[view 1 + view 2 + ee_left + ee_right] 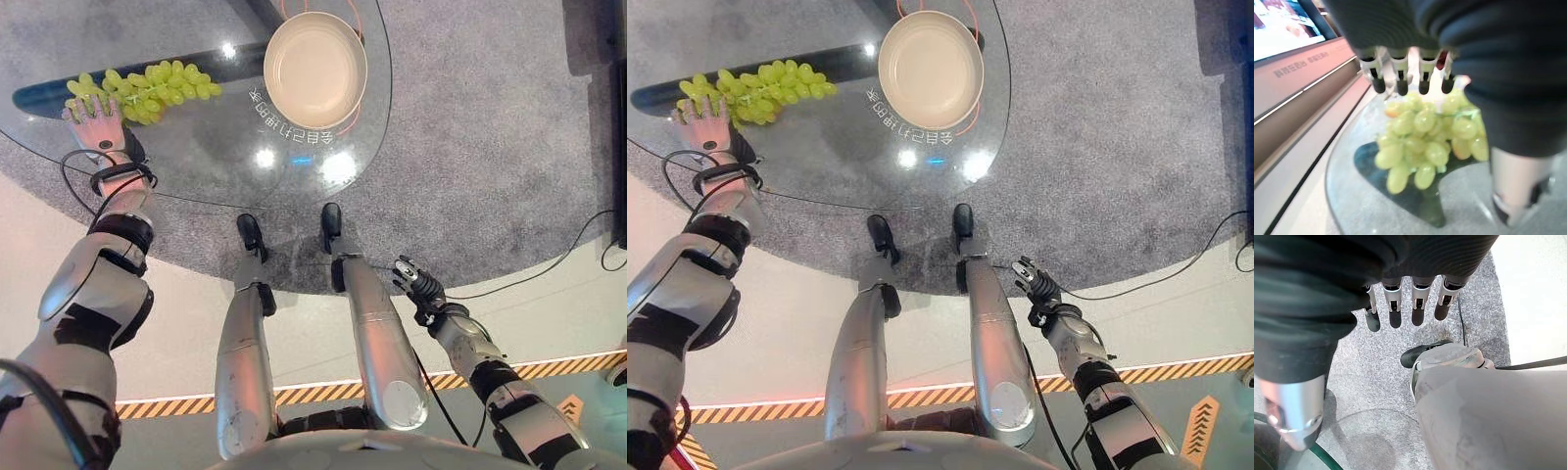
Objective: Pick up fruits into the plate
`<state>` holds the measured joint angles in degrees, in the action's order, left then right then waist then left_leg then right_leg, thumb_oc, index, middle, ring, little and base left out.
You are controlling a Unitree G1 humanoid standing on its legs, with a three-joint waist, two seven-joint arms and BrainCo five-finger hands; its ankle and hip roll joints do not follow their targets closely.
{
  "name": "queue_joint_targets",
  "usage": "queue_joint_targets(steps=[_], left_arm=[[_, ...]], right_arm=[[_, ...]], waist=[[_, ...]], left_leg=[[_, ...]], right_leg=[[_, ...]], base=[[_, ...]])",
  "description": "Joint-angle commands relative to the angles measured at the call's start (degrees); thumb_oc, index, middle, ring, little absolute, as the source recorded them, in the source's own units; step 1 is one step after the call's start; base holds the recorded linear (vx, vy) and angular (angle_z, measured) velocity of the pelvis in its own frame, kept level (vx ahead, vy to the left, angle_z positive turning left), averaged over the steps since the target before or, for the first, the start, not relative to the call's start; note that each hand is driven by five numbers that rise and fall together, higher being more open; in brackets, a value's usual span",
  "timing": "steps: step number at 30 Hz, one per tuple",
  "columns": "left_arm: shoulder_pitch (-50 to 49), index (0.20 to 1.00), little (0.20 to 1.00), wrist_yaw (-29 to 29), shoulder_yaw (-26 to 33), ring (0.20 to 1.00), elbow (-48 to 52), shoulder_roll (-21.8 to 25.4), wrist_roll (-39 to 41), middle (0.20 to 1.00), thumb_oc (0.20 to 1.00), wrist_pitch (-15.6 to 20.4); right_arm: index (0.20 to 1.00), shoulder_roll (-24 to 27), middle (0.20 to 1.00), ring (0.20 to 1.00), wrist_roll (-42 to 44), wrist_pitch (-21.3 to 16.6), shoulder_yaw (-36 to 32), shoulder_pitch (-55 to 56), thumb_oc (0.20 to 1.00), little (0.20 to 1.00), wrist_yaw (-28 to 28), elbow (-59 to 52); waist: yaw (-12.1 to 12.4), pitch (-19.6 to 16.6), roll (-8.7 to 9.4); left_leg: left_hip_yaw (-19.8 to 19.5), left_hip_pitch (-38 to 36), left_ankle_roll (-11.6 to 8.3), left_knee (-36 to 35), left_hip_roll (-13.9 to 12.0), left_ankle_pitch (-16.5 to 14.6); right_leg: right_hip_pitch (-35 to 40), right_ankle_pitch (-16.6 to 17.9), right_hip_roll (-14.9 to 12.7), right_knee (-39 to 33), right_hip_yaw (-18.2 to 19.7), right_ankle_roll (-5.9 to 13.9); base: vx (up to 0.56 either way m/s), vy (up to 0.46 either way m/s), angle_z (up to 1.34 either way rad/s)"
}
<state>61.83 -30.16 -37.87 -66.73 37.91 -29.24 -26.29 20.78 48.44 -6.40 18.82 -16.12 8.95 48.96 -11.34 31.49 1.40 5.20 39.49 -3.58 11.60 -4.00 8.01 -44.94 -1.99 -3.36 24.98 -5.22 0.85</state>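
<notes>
Green grape bunch [147, 90] upper left of eye views, on glass table [211, 147]; empty cream plate [315, 69] top centre, well apart. Left hand [96, 119] at bunch's near end, fingers straight; its wrist view shows fingertips [1400, 88] just above grapes, contact unclear. Right hand [413, 278] lower right, off table, fingers relaxed straight in its wrist view, holding nothing.

Pale green grapes [147, 86] and a cream plate [314, 67] on a clear glass table [196, 157], over speckled grey carpet [490, 147].

Left arm extended far and to the left, left hand [96, 119] palm down, fingers straight and spread. Right arm low at near right, right hand [415, 280] hanging, fingers relaxed, holding nothing.
</notes>
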Motion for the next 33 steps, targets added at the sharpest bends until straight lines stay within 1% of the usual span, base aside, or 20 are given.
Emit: queue_joint_targets(steps=[1, 7, 13, 17, 18, 19, 22, 23, 28, 29, 30, 33], left_arm=[[1.52, 1.0, 1.0, -0.83, 2.24, 1.0, -2.48, 3.08, 0.22, 1.0, 1.0, -2.7], [3.23, 1.0, 1.0, -2.42, 1.96, 1.0, -1.81, 2.89, 2.27, 1.0, 1.0, -3.44], [5.4, 1.0, 1.0, -3.39, 2.27, 1.0, -1.18, 2.96, 2.29, 1.0, 1.0, -4.47], [6.15, 1.0, 1.0, -2.57, 2.2, 1.0, -2.2, 3.04, 2.77, 1.0, 1.0, -3.47], [6.36, 1.0, 1.0, -1.74, 2.14, 1.0, -2.4, 3.26, 3.02, 1.0, 1.0, -2.19], [7.29, 1.0, 1.0, -0.65, 1.46, 1.0, -2.66, 3.47, 3.91, 1.0, 1.0, -2.13], [8.23, 1.0, 1.0, -0.48, 0.93, 1.0, -3.29, 3.77, 4.82, 1.0, 1.0, -1.97], [7.87, 1.0, 1.0, -0.34, 0.63, 1.0, -3.44, 3.71, 4.83, 1.0, 1.0, -1.9], [8.78, 1.0, 1.0, 1.34, -0.06, 1.0, -4.0, 3.79, 4.1, 1.0, 1.0, -1.79], [8.77, 0.2, 0.2, 1.75, -0.32, 0.2, -4.49, 3.74, 4.53, 0.2, 0.2, -0.23], [9.1, 0.2, 0.2, 2.87, -1.11, 0.2, -4.68, 3.59, 4.85, 0.2, 0.2, -0.14], [9.05, 0.2, 0.2, 3.63, -1.32, 0.2, -4.68, 3.23, 4.85, 0.2, 0.2, -0.18]], right_arm=[[1.0, -0.06, 1.0, 1.0, 2.04, -1.04, 0.07, 6.45, 1.0, 1.0, 0.39, -3.25], [1.0, 0.03, 1.0, 1.0, 2.45, -1.6, 0.28, 7.06, 1.0, 1.0, 0.76, -4.05], [1.0, -0.36, 1.0, 1.0, 2.83, -2.05, 0.77, 7.76, 1.0, 1.0, 1.27, -4.46], [1.0, -0.24, 1.0, 1.0, 3.38, -2.39, 0.73, 7.79, 1.0, 1.0, 1.49, -4.57], [1.0, -0.04, 1.0, 1.0, 3.56, -2.61, 0.63, 7.9, 1.0, 1.0, 1.71, -4.69], [1.0, 0.14, 1.0, 1.0, 3.87, -2.72, 0.58, 8.0, 1.0, 1.0, 1.83, -5.18], [1.0, 0.41, 1.0, 1.0, 4.35, -3.09, 0.65, 8.6, 1.0, 1.0, 1.88, -6.56], [1.0, 0.45, 1.0, 1.0, 4.4, -3.13, 0.78, 9.29, 1.0, 1.0, 2.0, -6.61], [1.0, 0.48, 1.0, 1.0, 4.56, -3.32, 0.93, 9.67, 1.0, 1.0, 2.11, -7.57], [1.0, 0.5, 1.0, 1.0, 4.86, -3.49, 1.17, 9.71, 1.0, 1.0, 2.1, -8.09], [1.0, 0.54, 1.0, 1.0, 5.07, -3.52, 1.29, 9.58, 1.0, 1.0, 2.15, -8.04], [1.0, 0.58, 1.0, 1.0, 5.15, -3.44, 1.29, 9.58, 1.0, 1.0, 1.9, -8.54]], waist=[[0.06, -1.69, 2.12], [-0.42, -1.69, 2.13], [-0.57, -1.69, 2.26], [-0.75, -1.69, 2.36], [-0.79, -1.69, 2.32], [-0.9, -1.69, 2.3], [-1.15, -1.69, 2.35], [-1.11, -1.69, 2.24], [-1.31, -1.69, 2.42], [-1.4, -1.69, 2.47], [-1.4, -1.69, 2.49], [-1.45, -1.69, 2.53]], left_leg=[[2.05, 1.31, 2.6, 9.43, 3.57, -12.18], [1.94, 3.29, 2.81, 11.17, 3.87, -12.85], [1.46, 4.75, 3.2, 12.92, 4.08, -13.64], [1.28, 5.19, 3.15, 13.48, 4.03, -13.74], [1.21, 5.54, 3.15, 13.82, 4.05, -13.85], [1.24, 5.92, 3.21, 14.04, 4.05, -13.86], [1.14, 6.77, 3.33, 14.87, 4.16, -14.18], [0.51, 5.62, 3.16, 15.76, 4.17, -16.37], [0.54, 6.15, 3.29, 16.58, 4.06, -16.93], [0.55, 6.52, 3.26, 16.92, 4.05, -17.0], [0.62, 6.51, 3.28, 16.91, 3.95, -16.95], [0.6, 6.63, 3.24, 16.95, 3.96, -16.92]], right_leg=[[-1.11, -0.84, 5.37, -1.03, 3.99, 0.27], [-3.07, -1.01, 5.42, 0.3, 4.23, 0.15], [-4.55, -1.61, 5.52, 2.07, 4.23, -0.06], [-5.03, -1.62, 5.44, 2.55, 4.16, -0.06], [-5.34, -1.72, 5.42, 2.86, 4.18, -0.05], [-5.77, -1.78, 5.49, 3.24, 4.17, -0.04], [-6.71, -1.95, 5.59, 4.01, 4.26, -0.03], [-5.61, -4.06, 5.68, 5.07, 4.38, 0.35], [-6.21, -4.55, 5.77, 6.05, 4.32, 0.37], [-6.55, -4.54, 5.87, 6.28, 4.35, 0.3], [-6.56, -4.63, 5.95, 6.48, 4.25, 0.23], [-6.64, -4.62, 5.94, 6.48, 4.15, 0.25]], base=[[0.04, -0.019, -0.04], [0.03, -0.01, -0.02], [0.04, -0.024, -0.01], [0.0, 0.0, 0.0], [0.03, 0.006, -0.01], [0.0, 0.0, 0.0], [0.03, 0.01, 0.0], [0.08, 0.024, 0.0], [0.02, 0.004, 0.0], [0.0, 0.0, 0.0], [0.0, 0.0, 0.0], [0.0, 0.0, 0.0]])
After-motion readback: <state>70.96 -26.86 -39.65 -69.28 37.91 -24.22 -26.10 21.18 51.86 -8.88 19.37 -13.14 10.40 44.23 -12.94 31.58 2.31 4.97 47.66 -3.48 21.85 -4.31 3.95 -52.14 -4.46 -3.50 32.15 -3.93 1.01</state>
